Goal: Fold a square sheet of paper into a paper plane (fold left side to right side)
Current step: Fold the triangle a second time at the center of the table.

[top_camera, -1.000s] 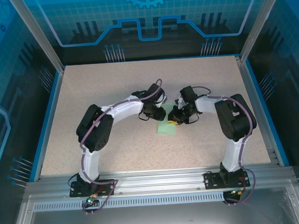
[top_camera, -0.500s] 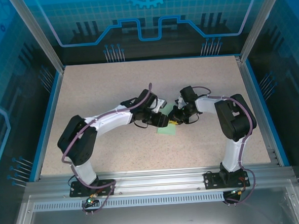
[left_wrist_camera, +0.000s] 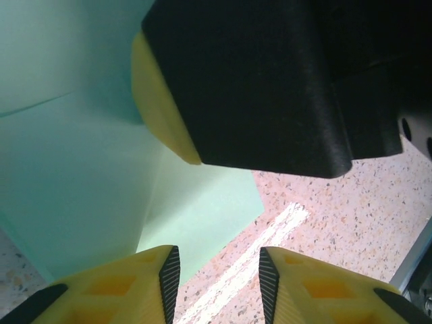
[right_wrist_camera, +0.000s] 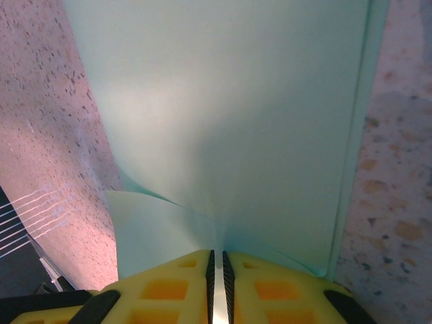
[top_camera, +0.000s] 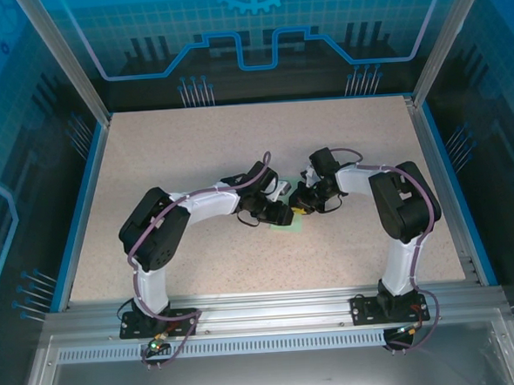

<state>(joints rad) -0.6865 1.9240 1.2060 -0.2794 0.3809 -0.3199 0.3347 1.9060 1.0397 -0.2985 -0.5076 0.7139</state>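
Presses the thin pale mint-green square sheet of paper [right_wrist_camera: 229, 121] down with the right hand [right_wrist_camera: 216, 260], on the desk [top_camera: 194, 161]. Poises the left hand [left_wrist_camera: 219, 270], jaws apart, at its 9 o'clock, nearer the sheet's left side.
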